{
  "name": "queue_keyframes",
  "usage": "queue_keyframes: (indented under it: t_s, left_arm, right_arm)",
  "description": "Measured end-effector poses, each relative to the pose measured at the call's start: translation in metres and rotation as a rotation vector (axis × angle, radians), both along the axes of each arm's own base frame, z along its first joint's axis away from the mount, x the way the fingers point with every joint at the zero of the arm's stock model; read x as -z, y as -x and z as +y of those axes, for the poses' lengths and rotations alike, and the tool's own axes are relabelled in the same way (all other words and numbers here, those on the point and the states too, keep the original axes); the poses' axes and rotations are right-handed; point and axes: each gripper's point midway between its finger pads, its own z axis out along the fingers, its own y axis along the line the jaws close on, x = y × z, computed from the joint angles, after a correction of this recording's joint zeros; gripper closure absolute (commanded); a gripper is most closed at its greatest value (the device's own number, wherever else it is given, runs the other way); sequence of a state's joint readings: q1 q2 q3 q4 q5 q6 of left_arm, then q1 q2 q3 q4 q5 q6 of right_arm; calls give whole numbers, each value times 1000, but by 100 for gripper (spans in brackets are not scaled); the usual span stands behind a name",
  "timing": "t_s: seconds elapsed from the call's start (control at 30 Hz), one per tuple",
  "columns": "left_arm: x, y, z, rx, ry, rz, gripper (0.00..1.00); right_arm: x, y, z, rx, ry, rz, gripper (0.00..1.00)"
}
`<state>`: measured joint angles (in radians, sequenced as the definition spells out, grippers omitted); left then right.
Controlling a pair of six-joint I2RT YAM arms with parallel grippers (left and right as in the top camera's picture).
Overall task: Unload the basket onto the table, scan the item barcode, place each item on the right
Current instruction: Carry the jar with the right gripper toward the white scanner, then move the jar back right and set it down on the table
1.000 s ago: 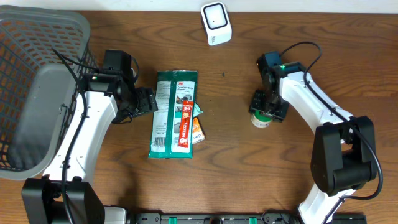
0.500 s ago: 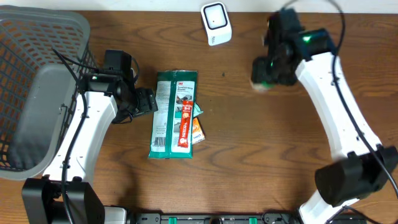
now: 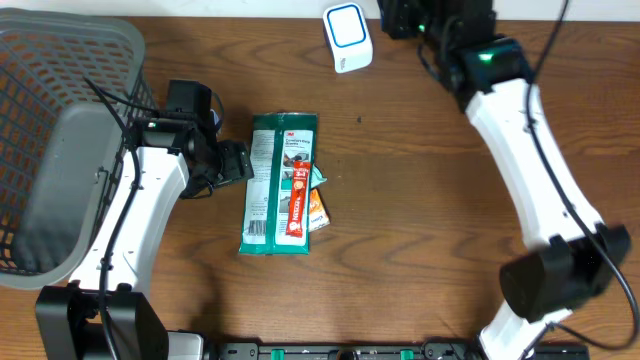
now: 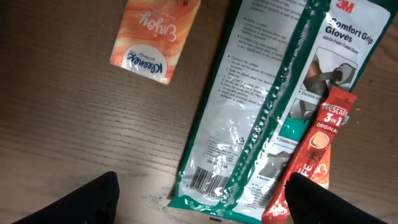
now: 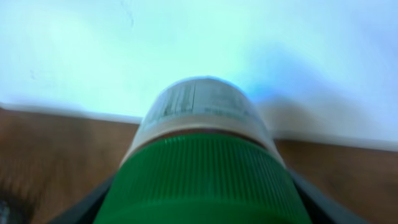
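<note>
Two arms reach over a wooden table (image 3: 400, 250) with a grey basket (image 3: 60, 150) at its left edge. The left gripper (image 4: 205, 211) hangs with its fingers spread wide and nothing between them, just left of a green glove packet (image 3: 280, 185) that has a red coffee stick (image 3: 298, 200) lying on it and an orange tissue pack (image 3: 318, 208) peeking out at its right side. The right gripper (image 5: 199, 205) pinches a green-capped bottle (image 5: 202, 109) at the far edge of the table — just right of the white scanner (image 3: 347, 37) — its label blurred.
</note>
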<state>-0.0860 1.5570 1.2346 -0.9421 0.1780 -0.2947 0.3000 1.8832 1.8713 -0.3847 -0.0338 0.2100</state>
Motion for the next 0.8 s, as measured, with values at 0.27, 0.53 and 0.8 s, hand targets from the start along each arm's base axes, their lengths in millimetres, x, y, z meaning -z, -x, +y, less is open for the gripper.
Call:
queue_keyframes:
  t_s: [0.27, 0.53, 0.8]
  left_arm:
    - [0, 0, 0, 0, 0, 0, 14]
    - [0, 0, 0, 0, 0, 1, 14]
    - [0, 0, 0, 0, 0, 1, 14]
  right_arm:
    - [78, -78, 28, -8, -26, -143, 68]
    - [131, -108, 55, -33, -67, -271, 61]
    - [179, -114, 57, -33, -53, -229, 64]
